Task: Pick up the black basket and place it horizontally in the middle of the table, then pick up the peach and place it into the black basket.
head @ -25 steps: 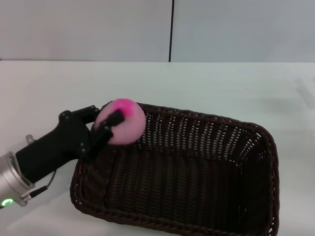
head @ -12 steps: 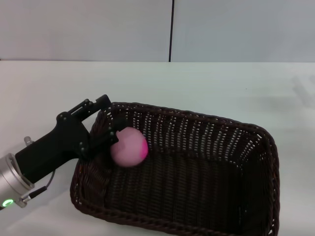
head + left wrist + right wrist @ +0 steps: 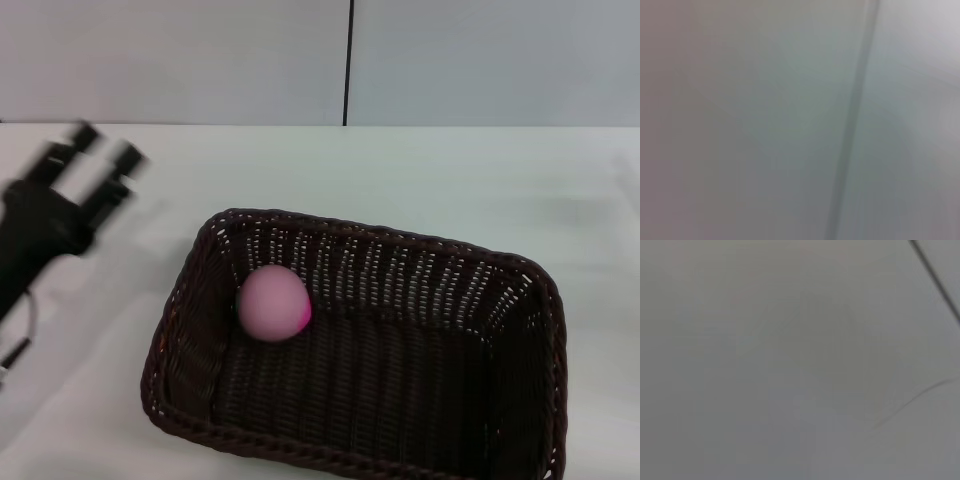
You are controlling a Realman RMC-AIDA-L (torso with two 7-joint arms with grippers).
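Observation:
The black basket lies flat on the white table, long side across, in the middle and near part of the head view. The peach, pale pink with a magenta patch, rests inside the basket at its left end. My left gripper is open and empty, raised at the far left, well clear of the basket and blurred by motion. My right gripper is out of view. Both wrist views show only a plain grey surface.
A grey wall with a dark vertical seam stands behind the table. The table's far half and its left side are bare white surface.
My left gripper opened and let the peach drop into the basket's left end. The gripper then pulled away up and to the left, off the basket.

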